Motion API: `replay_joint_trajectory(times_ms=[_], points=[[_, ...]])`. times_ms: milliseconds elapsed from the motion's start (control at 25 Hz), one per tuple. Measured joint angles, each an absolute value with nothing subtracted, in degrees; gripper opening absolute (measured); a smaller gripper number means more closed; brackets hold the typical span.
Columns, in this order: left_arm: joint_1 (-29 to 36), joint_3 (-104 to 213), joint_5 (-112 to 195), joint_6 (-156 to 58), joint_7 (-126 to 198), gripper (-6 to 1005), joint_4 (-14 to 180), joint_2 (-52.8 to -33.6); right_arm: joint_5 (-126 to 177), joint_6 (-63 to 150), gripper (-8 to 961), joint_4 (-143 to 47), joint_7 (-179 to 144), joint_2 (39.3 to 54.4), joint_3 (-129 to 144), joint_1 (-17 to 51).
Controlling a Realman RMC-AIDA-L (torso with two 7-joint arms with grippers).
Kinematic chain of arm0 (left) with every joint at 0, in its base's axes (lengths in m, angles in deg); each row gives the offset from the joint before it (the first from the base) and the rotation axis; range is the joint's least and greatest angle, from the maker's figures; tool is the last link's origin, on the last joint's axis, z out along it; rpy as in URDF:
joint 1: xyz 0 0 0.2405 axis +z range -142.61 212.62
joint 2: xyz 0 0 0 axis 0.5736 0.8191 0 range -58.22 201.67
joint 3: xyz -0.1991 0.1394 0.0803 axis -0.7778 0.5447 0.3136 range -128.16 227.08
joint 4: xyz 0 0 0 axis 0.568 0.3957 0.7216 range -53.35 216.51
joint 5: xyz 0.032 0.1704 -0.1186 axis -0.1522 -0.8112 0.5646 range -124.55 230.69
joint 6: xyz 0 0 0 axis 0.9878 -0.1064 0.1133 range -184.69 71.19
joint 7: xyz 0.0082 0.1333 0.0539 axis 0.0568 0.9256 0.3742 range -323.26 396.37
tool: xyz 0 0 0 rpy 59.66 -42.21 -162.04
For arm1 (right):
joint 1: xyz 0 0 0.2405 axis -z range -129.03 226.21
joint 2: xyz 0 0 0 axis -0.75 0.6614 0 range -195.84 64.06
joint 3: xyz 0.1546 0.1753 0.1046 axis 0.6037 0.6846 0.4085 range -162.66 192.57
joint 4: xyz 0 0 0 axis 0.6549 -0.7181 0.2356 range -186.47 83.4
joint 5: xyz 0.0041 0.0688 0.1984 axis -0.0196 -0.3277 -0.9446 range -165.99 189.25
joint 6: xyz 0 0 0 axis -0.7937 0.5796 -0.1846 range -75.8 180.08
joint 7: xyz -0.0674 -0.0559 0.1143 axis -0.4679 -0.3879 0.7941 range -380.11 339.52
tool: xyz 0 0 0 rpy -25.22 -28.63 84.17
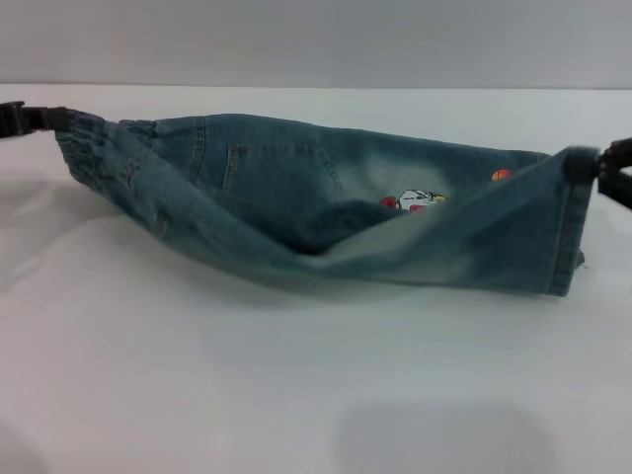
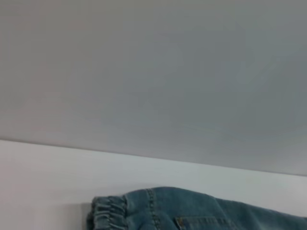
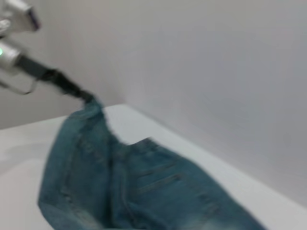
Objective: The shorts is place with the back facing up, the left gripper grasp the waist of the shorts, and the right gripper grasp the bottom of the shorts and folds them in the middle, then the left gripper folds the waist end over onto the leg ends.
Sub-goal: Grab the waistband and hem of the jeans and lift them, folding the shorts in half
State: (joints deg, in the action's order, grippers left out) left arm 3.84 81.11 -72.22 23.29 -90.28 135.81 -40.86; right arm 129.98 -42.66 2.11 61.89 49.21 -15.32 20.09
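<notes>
The blue denim shorts (image 1: 296,188) hang stretched between my two grippers above the white table, sagging in the middle, with a back pocket and a cartoon print (image 1: 415,200) showing. My left gripper (image 1: 54,120) is shut on the elastic waist (image 1: 84,143) at the far left. At the far right my right gripper (image 1: 597,168) is shut on the leg hem (image 1: 573,227). The left wrist view shows only the gathered waist (image 2: 108,213) and some denim. In the right wrist view the shorts (image 3: 144,187) run away to the left gripper (image 3: 84,95), which pinches the waist corner.
The white table (image 1: 296,375) spreads wide in front of the shorts. A grey wall (image 1: 316,39) stands close behind the table's far edge (image 1: 316,87). The left arm's silver wrist (image 3: 14,33) shows in the right wrist view.
</notes>
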Motion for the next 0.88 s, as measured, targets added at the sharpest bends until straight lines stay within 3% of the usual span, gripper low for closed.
replay_joint_trajectory(times_ms=[360, 880], points=[[2.6, 82.1, -72.7, 18.1, -90.7, 46, 135.2, -41.37, 128.5, -30.4, -1, 0.1, 60.1, 51.38, -15.0, 20.5], [0.9, 86.1, -73.2, 10.1, -91.4, 51, 132.8, -41.95, 126.2, -17.1, 32, -6.4, 57.2, 51.61, -15.2, 18.8]])
